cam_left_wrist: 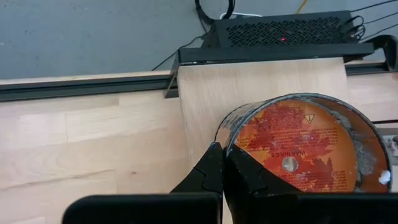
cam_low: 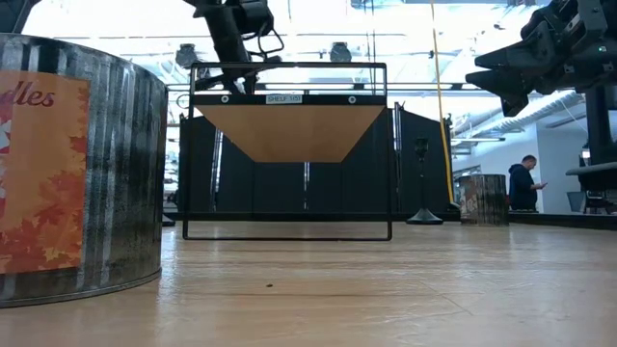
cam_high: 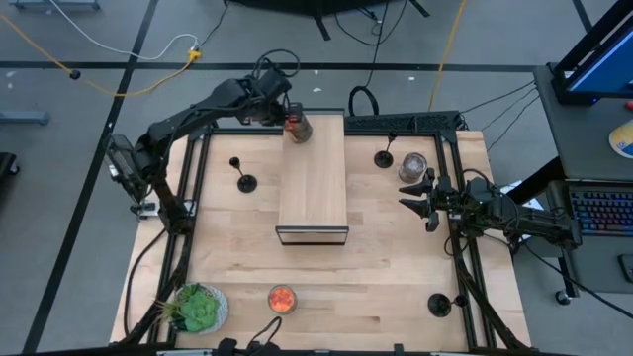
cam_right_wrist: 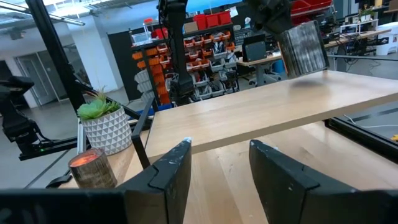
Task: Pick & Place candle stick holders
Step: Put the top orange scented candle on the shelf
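Note:
Three black candle stick holders stand on their round bases on the table: one left of the shelf (cam_high: pixel 244 181), one right of it at the far side (cam_high: pixel 384 158), one near the right front corner (cam_high: pixel 438 304). No gripper touches them. My left gripper (cam_high: pixel 277 111) is shut on a short round jar with orange contents (cam_high: pixel 296 127) over the far left corner of the wooden shelf (cam_high: pixel 313 178). My right gripper (cam_high: pixel 417 201) is open and empty above the table, right of the shelf, beside a silvery-grey jar (cam_high: pixel 412 166). My left gripper pinches the jar's rim (cam_left_wrist: pixel 225 144) between its two fingers, one finger (cam_left_wrist: pixel 245 177) over the jar's orange round face and the other outside the grey wall. The jar (cam_right_wrist: pixel 302 46) hangs tilted below the fingers, over the shelf top; whether it touches the shelf cannot be told.
A second orange jar (cam_high: pixel 282 299) and a potted plant (cam_high: pixel 201 308) stand near the front edge. Black frame rails run along the table's left and right sides. A black box (cam_left_wrist: pixel 280 37) lies behind the shelf. A person (cam_low: pixel 525 183) stands far off in the room.

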`<act>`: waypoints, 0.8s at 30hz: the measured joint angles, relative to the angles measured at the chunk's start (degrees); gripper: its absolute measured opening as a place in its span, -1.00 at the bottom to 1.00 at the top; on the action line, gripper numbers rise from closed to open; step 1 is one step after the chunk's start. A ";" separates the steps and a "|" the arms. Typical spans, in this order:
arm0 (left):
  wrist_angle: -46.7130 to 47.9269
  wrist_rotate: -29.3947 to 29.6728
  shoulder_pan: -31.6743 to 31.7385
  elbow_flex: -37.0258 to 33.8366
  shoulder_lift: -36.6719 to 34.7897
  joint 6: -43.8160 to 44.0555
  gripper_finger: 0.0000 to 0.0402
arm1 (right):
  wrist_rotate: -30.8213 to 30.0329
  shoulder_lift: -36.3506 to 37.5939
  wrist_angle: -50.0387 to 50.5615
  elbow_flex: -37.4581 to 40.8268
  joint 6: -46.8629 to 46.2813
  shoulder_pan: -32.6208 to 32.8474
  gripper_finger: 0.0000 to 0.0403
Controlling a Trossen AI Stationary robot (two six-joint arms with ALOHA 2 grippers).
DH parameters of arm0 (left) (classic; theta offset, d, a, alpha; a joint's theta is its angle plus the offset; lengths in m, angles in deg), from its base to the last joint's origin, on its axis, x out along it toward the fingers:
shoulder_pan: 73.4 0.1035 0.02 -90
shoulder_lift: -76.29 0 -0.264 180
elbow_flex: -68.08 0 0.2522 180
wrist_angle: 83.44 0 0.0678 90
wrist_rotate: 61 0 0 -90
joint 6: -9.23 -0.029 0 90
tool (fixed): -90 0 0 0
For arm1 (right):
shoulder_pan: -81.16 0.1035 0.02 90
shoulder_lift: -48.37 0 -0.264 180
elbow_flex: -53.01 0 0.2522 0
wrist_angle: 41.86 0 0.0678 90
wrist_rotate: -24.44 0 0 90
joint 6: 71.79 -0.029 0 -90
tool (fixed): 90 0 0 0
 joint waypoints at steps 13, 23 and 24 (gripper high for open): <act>-2.49 -0.32 -0.04 0.00 0.15 -1.09 -1.00 | 0.00 -0.01 0.00 -0.01 -0.01 -0.01 -0.23; -2.61 0.09 0.49 0.00 0.15 -1.65 -1.00 | 0.00 -0.01 0.00 -0.01 -0.61 -0.01 -0.23; -2.61 0.45 0.56 0.00 0.15 -1.65 -1.00 | 0.02 -0.01 0.00 0.00 -0.61 -0.01 -0.23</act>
